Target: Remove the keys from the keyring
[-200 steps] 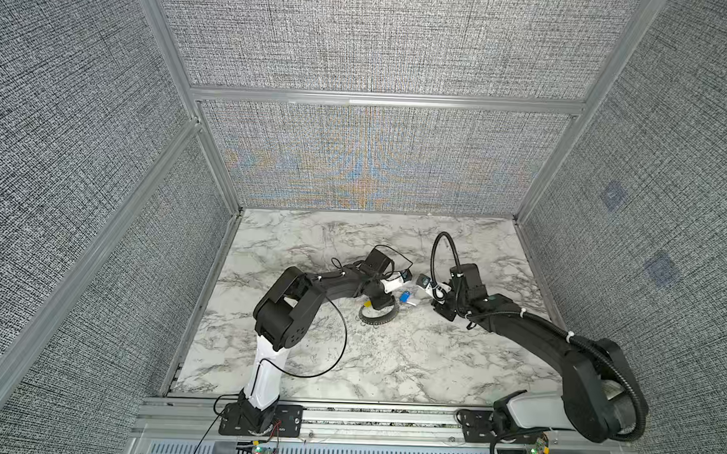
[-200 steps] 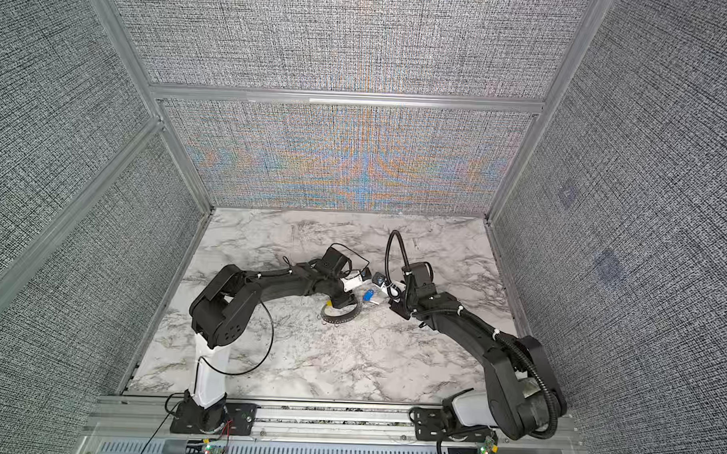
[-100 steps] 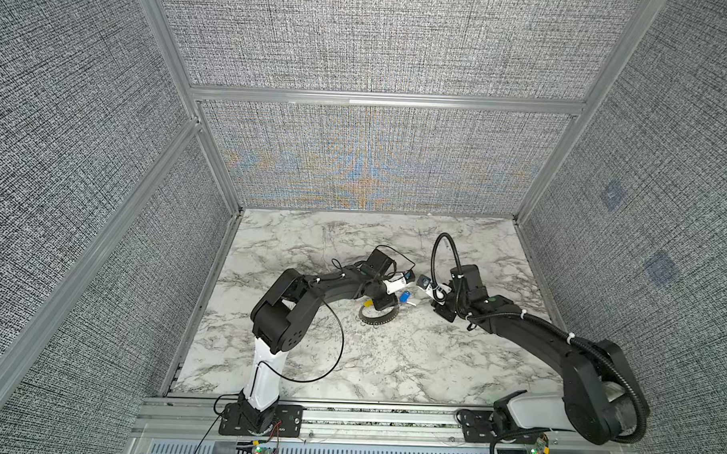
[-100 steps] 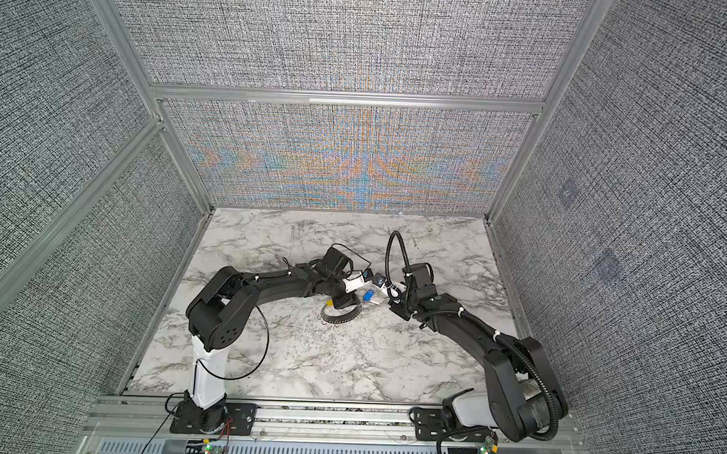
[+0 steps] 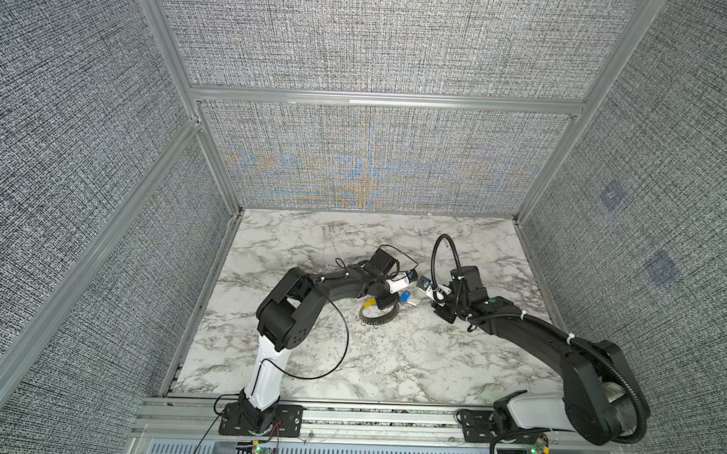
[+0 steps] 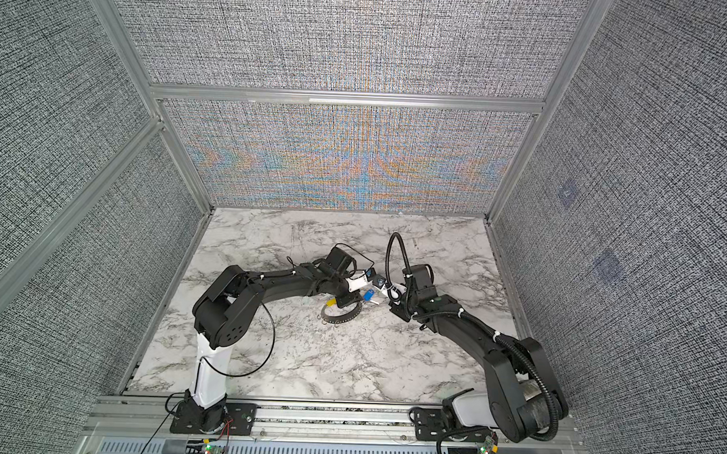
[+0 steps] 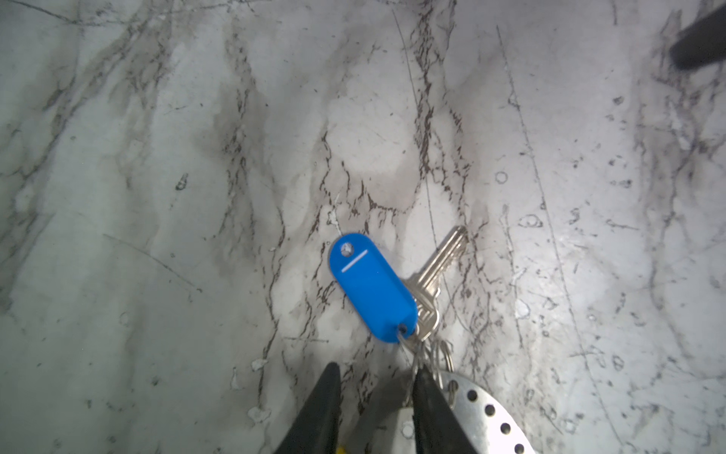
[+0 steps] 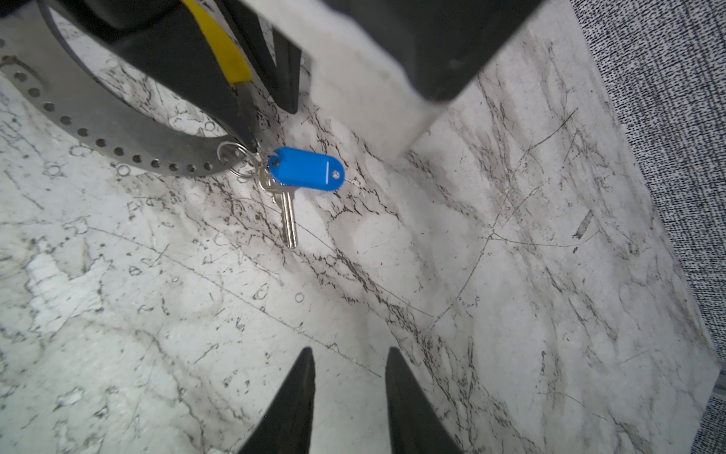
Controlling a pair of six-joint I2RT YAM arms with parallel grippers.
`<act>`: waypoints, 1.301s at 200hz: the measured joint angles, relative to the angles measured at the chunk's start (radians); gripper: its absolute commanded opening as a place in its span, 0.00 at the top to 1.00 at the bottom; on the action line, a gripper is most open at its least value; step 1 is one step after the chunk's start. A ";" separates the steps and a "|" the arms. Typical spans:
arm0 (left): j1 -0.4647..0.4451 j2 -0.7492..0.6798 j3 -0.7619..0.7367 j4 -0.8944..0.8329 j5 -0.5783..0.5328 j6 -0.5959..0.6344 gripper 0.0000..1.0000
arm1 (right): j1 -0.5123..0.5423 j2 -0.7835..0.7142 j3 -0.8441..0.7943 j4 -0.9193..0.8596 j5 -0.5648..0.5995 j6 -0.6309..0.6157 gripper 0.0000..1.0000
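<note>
The keys, blade aimed at the empty, part-open right fingers, are pictured while the keyring is straddled by part-open left fingers.

Left arm reaches toward 2 o'clock and right arm toward 10 o'clock. Left gripper points down, fingertips apart. Right gripper has its fingers parted and empty.

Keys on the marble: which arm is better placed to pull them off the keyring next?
Right. The right end effector is open, empty and points at the keys; the left end effector straddles the keyring.
</note>
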 measured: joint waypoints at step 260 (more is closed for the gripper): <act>0.016 -0.317 -0.117 -0.054 0.160 0.053 1.00 | 0.008 -0.156 -0.033 0.014 -0.113 0.064 0.69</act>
